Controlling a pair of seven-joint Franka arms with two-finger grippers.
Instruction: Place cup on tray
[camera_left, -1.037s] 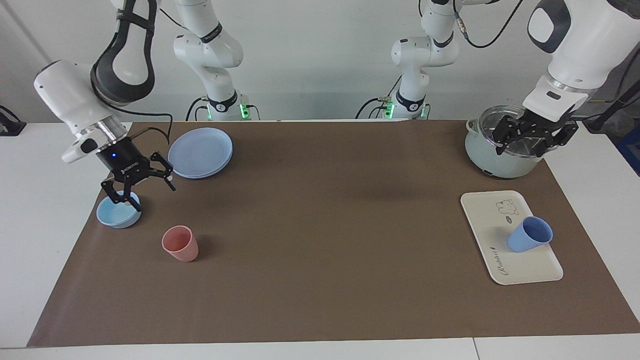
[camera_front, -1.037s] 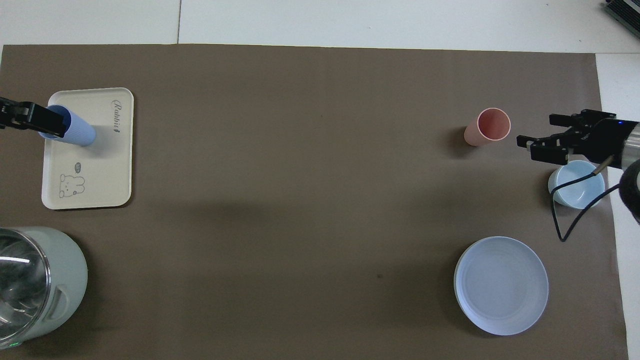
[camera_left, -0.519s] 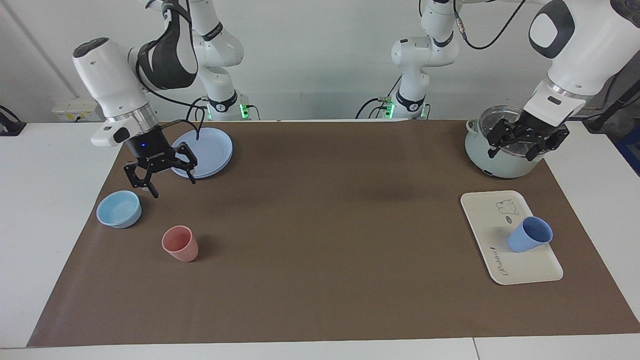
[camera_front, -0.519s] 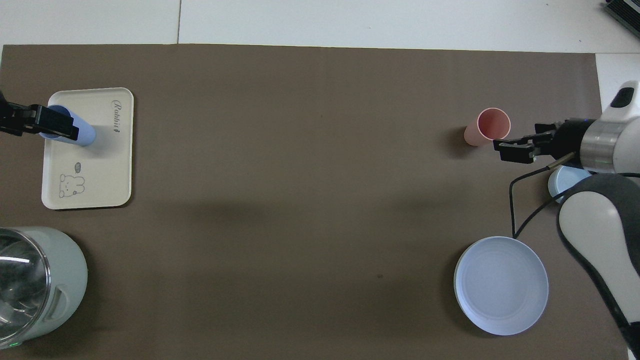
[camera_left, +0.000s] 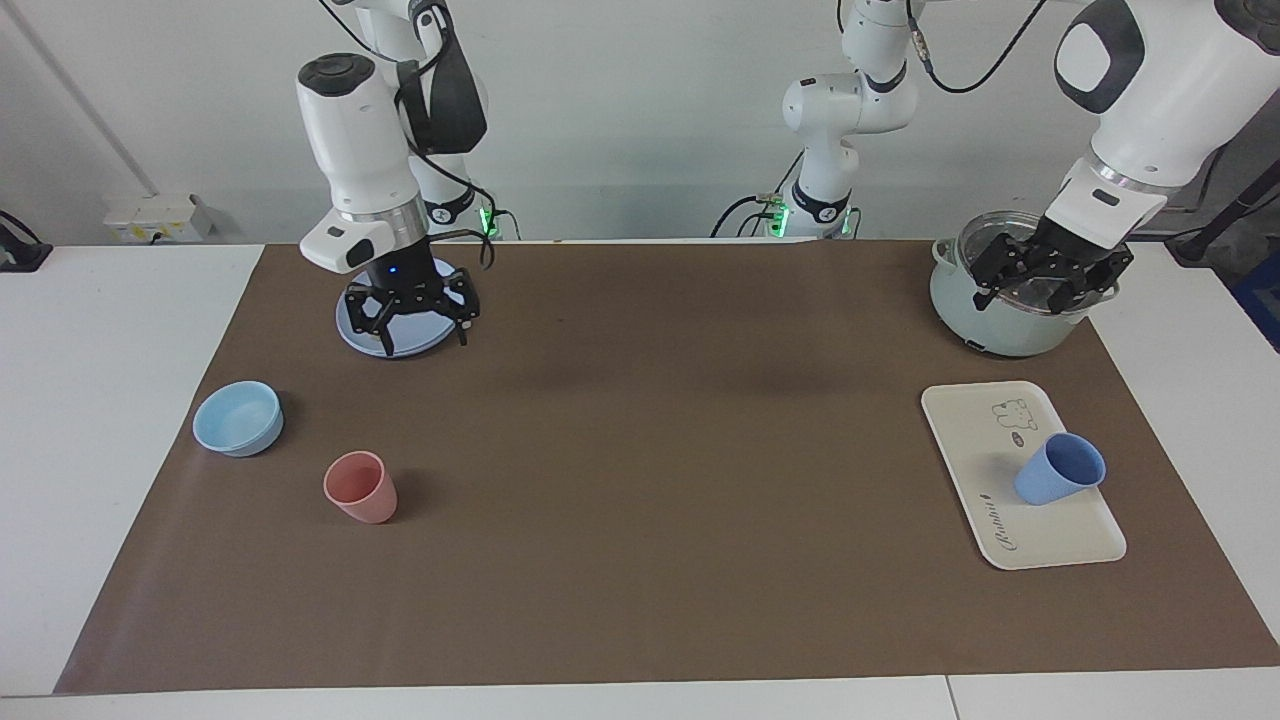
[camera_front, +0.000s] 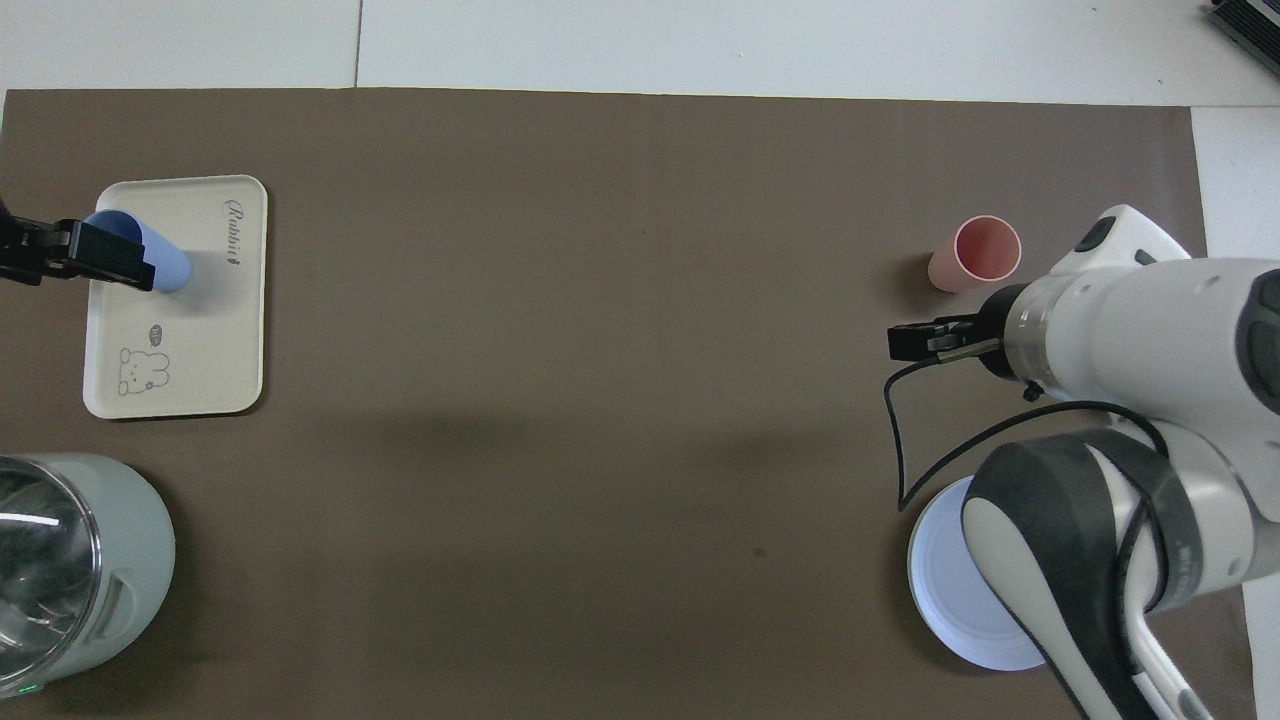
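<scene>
Your cup stands on the tray at the left arm's end of the bench. The left gripper, released, hangs near the tray; the right gripper, fingers spread, over the plate.

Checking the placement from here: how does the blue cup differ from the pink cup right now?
The blue cup stands on the cream tray at the left arm's end; the pink cup stands on the brown mat at the right arm's end, beside the light-blue bowl. They differ in colour. Both look upright, handleless, tapered, similar in size, and neither is gripped.
</scene>
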